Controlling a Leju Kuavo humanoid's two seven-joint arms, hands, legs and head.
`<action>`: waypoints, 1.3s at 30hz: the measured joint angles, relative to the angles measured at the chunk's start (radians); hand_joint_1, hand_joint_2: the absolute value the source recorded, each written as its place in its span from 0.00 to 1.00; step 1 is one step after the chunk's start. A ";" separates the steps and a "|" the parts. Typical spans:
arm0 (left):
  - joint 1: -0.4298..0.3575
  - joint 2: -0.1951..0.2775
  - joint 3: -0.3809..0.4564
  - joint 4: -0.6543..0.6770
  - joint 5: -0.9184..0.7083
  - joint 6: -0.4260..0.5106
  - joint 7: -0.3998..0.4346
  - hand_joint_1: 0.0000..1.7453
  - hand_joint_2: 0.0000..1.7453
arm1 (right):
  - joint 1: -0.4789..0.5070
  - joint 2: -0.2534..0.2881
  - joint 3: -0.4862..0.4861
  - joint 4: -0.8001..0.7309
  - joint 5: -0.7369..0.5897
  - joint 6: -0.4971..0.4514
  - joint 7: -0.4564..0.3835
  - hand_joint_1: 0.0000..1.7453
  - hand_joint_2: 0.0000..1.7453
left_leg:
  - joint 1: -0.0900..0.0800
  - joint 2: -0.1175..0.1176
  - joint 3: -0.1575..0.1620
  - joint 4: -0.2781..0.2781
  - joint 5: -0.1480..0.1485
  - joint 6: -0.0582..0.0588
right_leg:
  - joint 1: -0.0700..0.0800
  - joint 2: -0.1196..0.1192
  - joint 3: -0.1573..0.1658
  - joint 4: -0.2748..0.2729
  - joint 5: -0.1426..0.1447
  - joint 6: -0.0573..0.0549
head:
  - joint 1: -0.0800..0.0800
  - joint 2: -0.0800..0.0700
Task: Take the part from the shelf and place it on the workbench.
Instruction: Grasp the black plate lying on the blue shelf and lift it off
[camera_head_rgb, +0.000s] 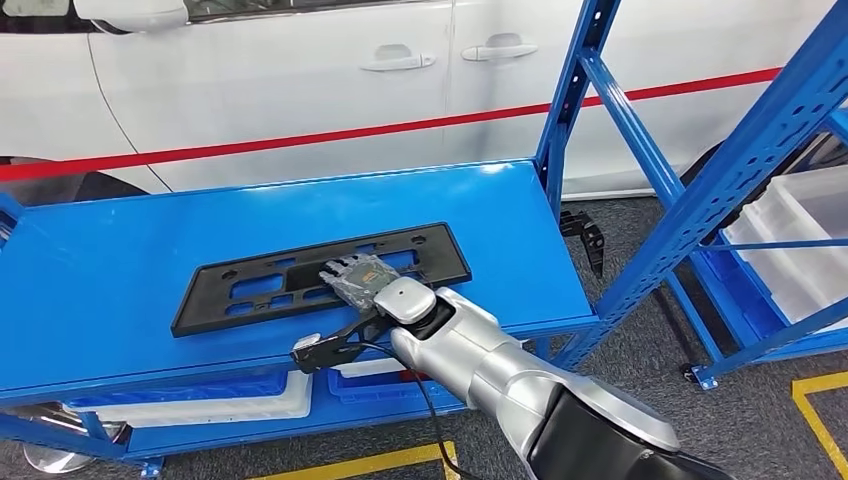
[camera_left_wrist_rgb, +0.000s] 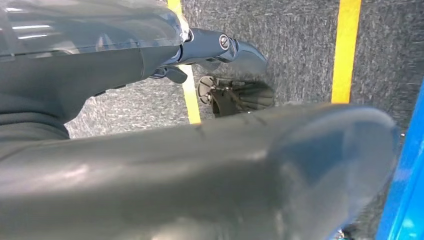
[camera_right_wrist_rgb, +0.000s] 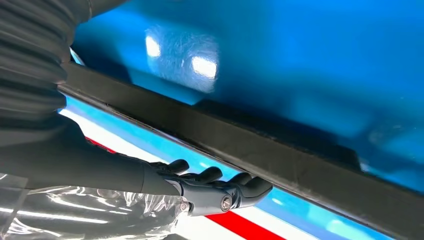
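The part (camera_head_rgb: 205, 300), a flat black plate frame with cut-outs, lies across the middle of the blue workbench (camera_head_rgb: 120, 250). My right hand (camera_head_rgb: 362, 280) sits on its near long edge, right of centre. In the right wrist view the dark fingers (camera_right_wrist_rgb: 215, 185) rest against the part's black rim (camera_right_wrist_rgb: 280, 160), not gripping it. My left hand (camera_left_wrist_rgb: 210, 165) hangs over the grey floor with nothing in it, its thick thumb in front and its dark fingers (camera_left_wrist_rgb: 220, 47) stretched out beyond.
A white car (camera_head_rgb: 300, 90) with a red stripe stands right behind the bench. The blue shelf rack (camera_head_rgb: 700, 190) with white bins (camera_head_rgb: 800, 240) rises at the right. White trays (camera_head_rgb: 200, 400) sit under the bench top. Yellow lines (camera_head_rgb: 820, 420) mark the floor.
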 joint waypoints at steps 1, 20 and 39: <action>-0.001 -0.001 0.000 0.000 -0.001 -0.001 0.000 0.00 0.00 | -0.002 0.002 0.010 0.000 -0.005 0.000 0.006 0.12 1.00 | -0.001 0.000 -0.001 0.002 -0.002 -0.004 | 0.002 0.000 0.020 -0.044 0.012 -0.004 | 0.000 0.000; -0.001 0.008 -0.003 0.000 -0.034 -0.063 -0.051 0.00 0.00 | -0.044 -0.042 0.048 0.095 0.055 -0.078 0.153 1.00 1.00 | 0.007 -0.001 -0.007 0.005 0.000 -0.021 | -0.005 0.000 0.035 -0.070 0.013 0.005 | -0.001 0.000; -0.003 0.016 -0.020 0.000 -0.049 -0.028 -0.086 0.00 1.00 | -0.048 -0.089 -0.064 0.084 0.004 -0.201 0.084 1.00 1.00 | 0.003 0.000 -0.077 0.153 -0.086 -0.037 | -0.005 -0.004 0.038 -0.083 0.022 -0.030 | -0.004 0.000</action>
